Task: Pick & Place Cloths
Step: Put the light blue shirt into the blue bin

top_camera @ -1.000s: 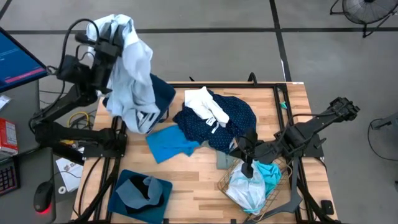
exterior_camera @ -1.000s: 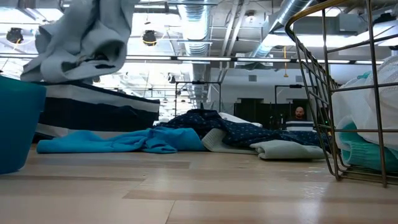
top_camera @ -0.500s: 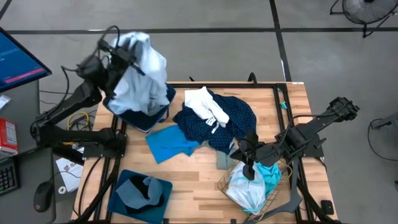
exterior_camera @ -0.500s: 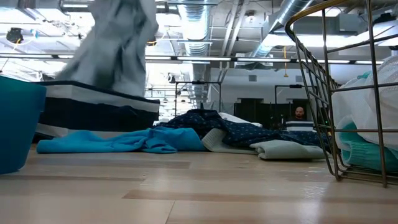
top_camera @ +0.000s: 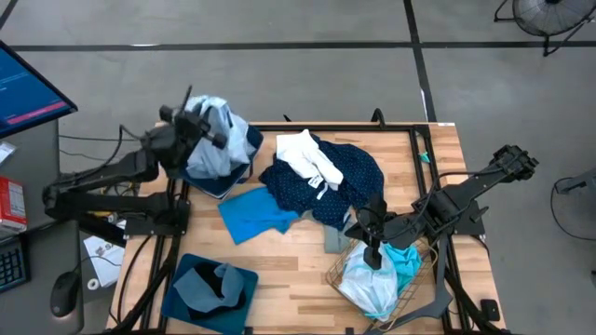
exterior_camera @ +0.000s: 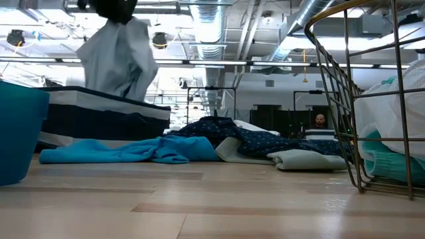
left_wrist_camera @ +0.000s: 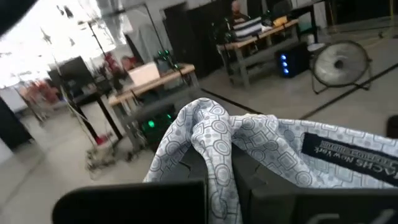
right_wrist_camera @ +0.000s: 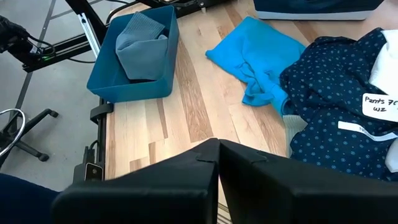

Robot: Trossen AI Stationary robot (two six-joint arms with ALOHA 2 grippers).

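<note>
My left gripper (top_camera: 193,124) (exterior_camera: 113,6) is shut on a pale blue-white patterned garment (top_camera: 222,144) (exterior_camera: 119,60), above the dark blue bin (top_camera: 235,173) (exterior_camera: 99,118) at the table's far left corner. The garment's lower end sinks behind the bin's rim. A cyan cloth (top_camera: 256,212), a navy dotted cloth (top_camera: 349,181) with a white one (top_camera: 307,154) on top, and a grey folded piece (top_camera: 335,240) lie on the table. My right gripper (top_camera: 371,246) (right_wrist_camera: 217,171) is shut, holding nothing, over the wire basket (top_camera: 346,279). My left gripper pinches a bunched fold (left_wrist_camera: 214,146) of the pale garment between its two fingers (left_wrist_camera: 143,202), several layers thick. It comes from the side. The garment hangs below the gripper, slack, with its lower part (exterior_camera: 109,89) inside the dark blue bin.
The wire basket (exterior_camera: 345,99) at the near right holds pale and mint cloths (top_camera: 377,279). A teal bin (top_camera: 209,290) (right_wrist_camera: 134,68) at the near left holds a grey cloth. Bare wood shows in the table's near middle (top_camera: 289,270). A person sits far behind the table (exterior_camera: 320,121).
My left gripper has come down from high above the table's far left corner toward the dark blue bin, keeping its hold. The pale garment, which hung long and clear in the air, now bunches with its lower part in the bin. The right arm has kept still.
</note>
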